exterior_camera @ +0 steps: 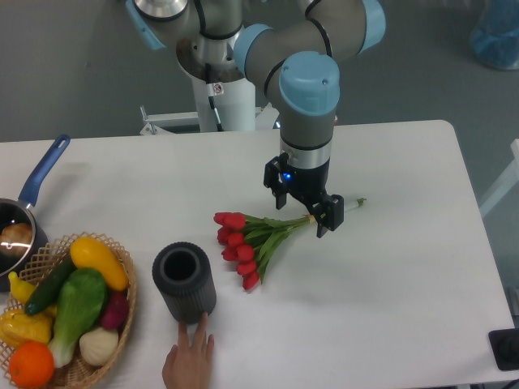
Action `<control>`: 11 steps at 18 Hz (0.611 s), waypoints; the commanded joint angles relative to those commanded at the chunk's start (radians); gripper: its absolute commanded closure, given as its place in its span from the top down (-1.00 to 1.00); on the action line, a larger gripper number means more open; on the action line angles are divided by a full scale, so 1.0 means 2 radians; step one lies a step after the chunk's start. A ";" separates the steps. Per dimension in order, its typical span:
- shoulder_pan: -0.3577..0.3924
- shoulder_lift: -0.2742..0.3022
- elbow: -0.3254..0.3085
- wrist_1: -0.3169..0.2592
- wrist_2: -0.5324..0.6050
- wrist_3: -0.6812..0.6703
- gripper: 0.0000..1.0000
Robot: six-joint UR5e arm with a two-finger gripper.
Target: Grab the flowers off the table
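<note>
The flowers (247,241), a small bunch of red tulips with green leaves, lie on the white table (389,275) near its middle. Their thin stems run up and to the right, with the pale stem ends (353,204) sticking out past my gripper. My gripper (304,213) points down over the stems, one finger (280,197) on the far side and one (326,224) on the near side. The jaws stand apart around the stems, low at the table surface. I cannot see the stems lifted.
A dark grey cylindrical vase (185,281) stands left of the flowers, with a person's hand (188,361) at its base. A wicker basket (65,312) of fruit and vegetables sits at the front left. A blue-handled pan (24,212) lies at the left edge.
</note>
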 joint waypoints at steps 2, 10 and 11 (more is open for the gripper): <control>-0.001 0.000 -0.001 0.000 0.000 0.000 1.00; 0.000 -0.003 -0.017 0.001 -0.002 0.000 1.00; -0.002 -0.003 -0.024 0.002 -0.002 0.001 1.00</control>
